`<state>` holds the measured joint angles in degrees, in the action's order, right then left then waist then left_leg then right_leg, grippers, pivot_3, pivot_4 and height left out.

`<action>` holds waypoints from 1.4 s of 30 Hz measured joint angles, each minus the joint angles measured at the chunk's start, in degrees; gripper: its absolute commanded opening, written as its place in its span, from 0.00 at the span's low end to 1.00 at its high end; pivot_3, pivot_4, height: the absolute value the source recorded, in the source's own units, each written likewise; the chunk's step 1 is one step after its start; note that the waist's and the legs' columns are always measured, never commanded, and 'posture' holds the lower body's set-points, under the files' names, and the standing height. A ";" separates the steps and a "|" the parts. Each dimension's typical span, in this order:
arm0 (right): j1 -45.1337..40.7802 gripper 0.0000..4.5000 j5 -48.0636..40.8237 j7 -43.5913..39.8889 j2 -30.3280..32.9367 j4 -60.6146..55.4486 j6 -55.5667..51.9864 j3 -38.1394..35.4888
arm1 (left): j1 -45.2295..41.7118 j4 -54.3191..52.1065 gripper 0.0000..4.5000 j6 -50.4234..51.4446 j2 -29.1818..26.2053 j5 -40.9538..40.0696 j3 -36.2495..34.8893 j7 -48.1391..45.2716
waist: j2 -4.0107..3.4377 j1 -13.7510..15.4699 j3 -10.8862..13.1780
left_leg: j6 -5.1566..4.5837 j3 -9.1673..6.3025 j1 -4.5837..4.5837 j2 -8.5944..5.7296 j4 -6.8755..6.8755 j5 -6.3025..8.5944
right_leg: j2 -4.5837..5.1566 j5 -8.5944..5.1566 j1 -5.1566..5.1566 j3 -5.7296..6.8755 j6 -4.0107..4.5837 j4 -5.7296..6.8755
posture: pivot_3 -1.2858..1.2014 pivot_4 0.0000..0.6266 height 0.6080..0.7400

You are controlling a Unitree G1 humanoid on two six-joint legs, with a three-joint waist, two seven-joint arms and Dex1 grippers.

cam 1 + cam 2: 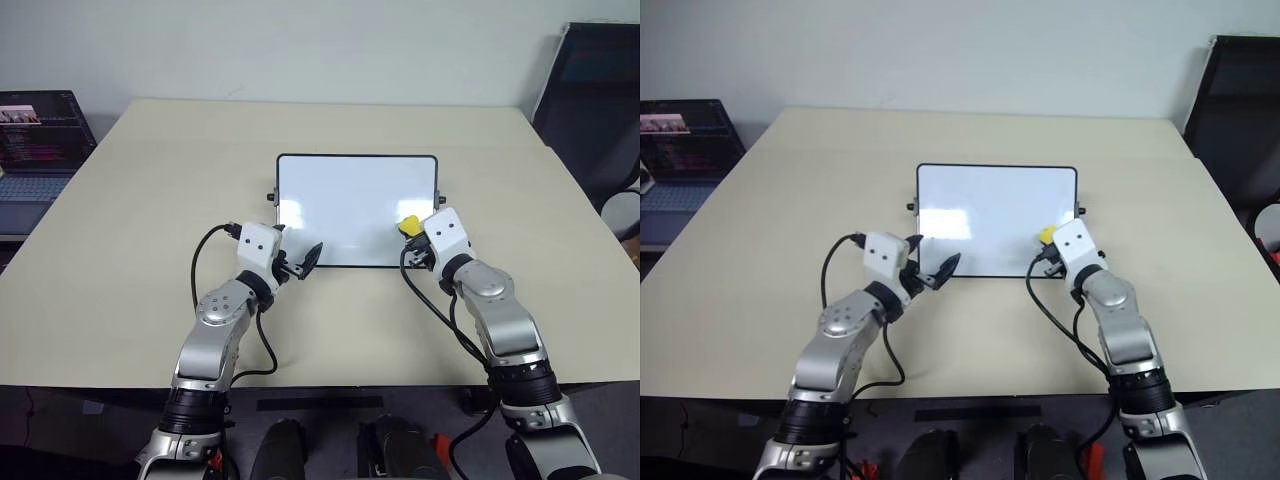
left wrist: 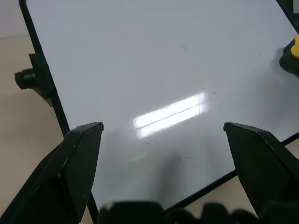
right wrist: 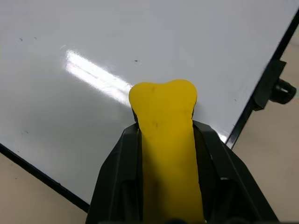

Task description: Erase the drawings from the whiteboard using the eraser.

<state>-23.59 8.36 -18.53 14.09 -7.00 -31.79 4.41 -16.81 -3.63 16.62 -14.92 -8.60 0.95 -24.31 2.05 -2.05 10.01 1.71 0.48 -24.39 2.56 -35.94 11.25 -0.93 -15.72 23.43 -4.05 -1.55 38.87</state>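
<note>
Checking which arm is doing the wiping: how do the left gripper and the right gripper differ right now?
The left gripper is open and empty, while the right gripper is shut on the yellow eraser. The left gripper sits at the whiteboard's near left corner, the right gripper at its near right edge. Both have two black fingers and point toward the whiteboard.

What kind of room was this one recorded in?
Probably an office or lab workspace: a large beige table against a plain wall, an open laptop showing code-like text at its edge, and a small whiteboard propped up on it.
</note>
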 measured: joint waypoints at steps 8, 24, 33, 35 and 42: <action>0.55 0.24 -0.52 2.40 1.19 -2.39 -1.47 -1.86 | -3.62 3.37 1.00 -2.14 -0.02 -0.09 0.90 -1.91 | 0.00 0.20 0.00 | 0.00 0.00 -0.01 -0.05 -0.01 0.00 | 0.01 -0.01 -0.01 0.01 -0.01 -0.02 | 0.52 0.24 1.00; 7.14 0.24 -3.18 4.90 8.24 -13.82 -21.25 -17.11 | -8.96 7.97 1.00 -7.53 1.76 -3.97 13.46 -25.36 | -0.01 -0.19 0.00 | -0.01 0.01 0.01 -0.23 0.00 0.00 | -0.03 -0.05 -0.01 -0.02 -0.04 0.00 | 0.52 0.24 1.00; 4.47 0.24 -6.45 4.74 8.94 -6.76 -25.39 -18.92 | -12.13 12.91 1.00 -11.88 0.89 -2.85 14.70 -29.88 | -0.02 -0.59 0.00 | -0.02 0.04 0.03 -0.26 0.00 0.00 | -0.04 -0.06 -0.03 -0.06 -0.05 -0.01 | 0.52 0.24 1.00; 3.95 0.24 -7.41 4.50 9.17 -6.11 -25.87 -18.87 | -12.14 13.20 1.00 -12.22 0.56 -2.51 14.70 -30.11 | -0.02 -0.58 0.00 | -0.02 0.02 0.01 -0.26 0.01 0.00 | -0.04 -0.07 -0.03 -0.05 -0.06 -0.02 | 0.52 0.24 1.00; 3.90 0.24 -8.11 4.10 10.10 -4.44 -26.64 -18.81 | -12.11 13.27 1.00 -12.59 -1.25 -1.54 14.69 -31.14 | -0.03 -0.56 0.01 | -0.02 0.01 0.01 -0.26 0.00 0.00 | -0.03 -0.07 -0.03 -0.05 -0.07 0.00 | 0.52 0.24 1.00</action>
<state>-19.69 0.24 -14.43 24.19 -11.44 -58.43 -14.40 -28.92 9.65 4.03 -16.17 -10.14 15.65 -55.44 2.02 -2.61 10.02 1.69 0.49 -24.38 2.30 -35.95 11.25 -0.96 -15.79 23.40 -4.10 -1.62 38.88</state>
